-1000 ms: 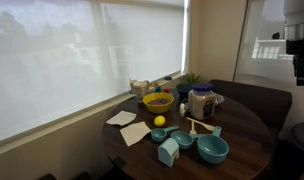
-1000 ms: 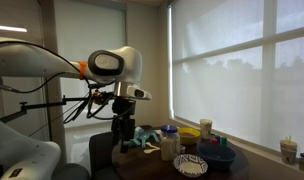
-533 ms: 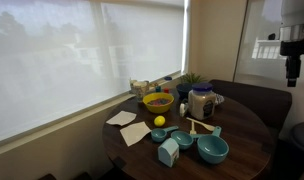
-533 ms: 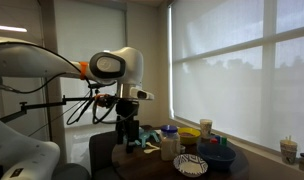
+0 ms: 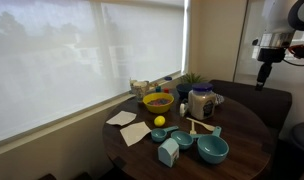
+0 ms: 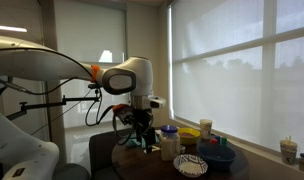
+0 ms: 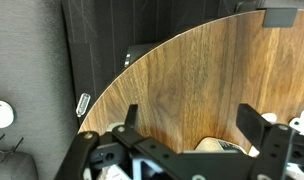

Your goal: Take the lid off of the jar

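Note:
The jar (image 5: 201,103) is tall and clear with whitish contents and stands at the back of the round wooden table (image 5: 248,136). The blue lid (image 5: 201,89) sits on top of it. Jar (image 6: 170,146) and lid (image 6: 170,129) show in both exterior views. My gripper (image 5: 261,79) hangs in the air beside the table, well apart from the jar and above lid height. In the wrist view my gripper (image 7: 192,125) is open and empty over the table's edge (image 7: 192,70). The jar is not clear there.
A yellow bowl (image 5: 158,101), a lemon (image 5: 159,121), teal bowls (image 5: 213,149), a small teal carton-shaped box (image 5: 168,152) and paper napkins (image 5: 121,118) crowd the table. A patterned plate (image 6: 190,165) lies near the jar. A dark seat (image 5: 254,98) curves behind.
My arm has swung toward the table and the jar. The gripper has stayed open. Nothing on the table has moved.

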Tool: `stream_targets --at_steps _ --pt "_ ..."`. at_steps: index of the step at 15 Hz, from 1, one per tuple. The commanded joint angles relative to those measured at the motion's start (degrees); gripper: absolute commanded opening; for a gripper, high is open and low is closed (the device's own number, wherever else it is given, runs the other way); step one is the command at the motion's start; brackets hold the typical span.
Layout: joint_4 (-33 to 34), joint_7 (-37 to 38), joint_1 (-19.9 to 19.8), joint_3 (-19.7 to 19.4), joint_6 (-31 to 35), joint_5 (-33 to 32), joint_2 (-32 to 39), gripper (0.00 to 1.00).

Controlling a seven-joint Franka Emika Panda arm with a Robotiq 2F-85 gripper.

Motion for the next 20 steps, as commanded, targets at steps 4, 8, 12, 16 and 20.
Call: stream_targets --at_steps 4,8,12,16,20 --pt "0.14 -0.28 -0.65 0.49 -0.2 0.33 -0.36 1.0" --pt "-0.77 -2.57 1.29 -2.28 4.69 7.52 0.27 1.0" --pt "-0.05 -7.7 3.73 -5.72 10.55 18.52 3.2 1.0" --pt "2.07 -12.4 5.63 -8.07 11.39 27.42 7.59 1.0" --pt "5.32 -15.72 6.39 -8.75 10.15 34.38 12.75 1.0"
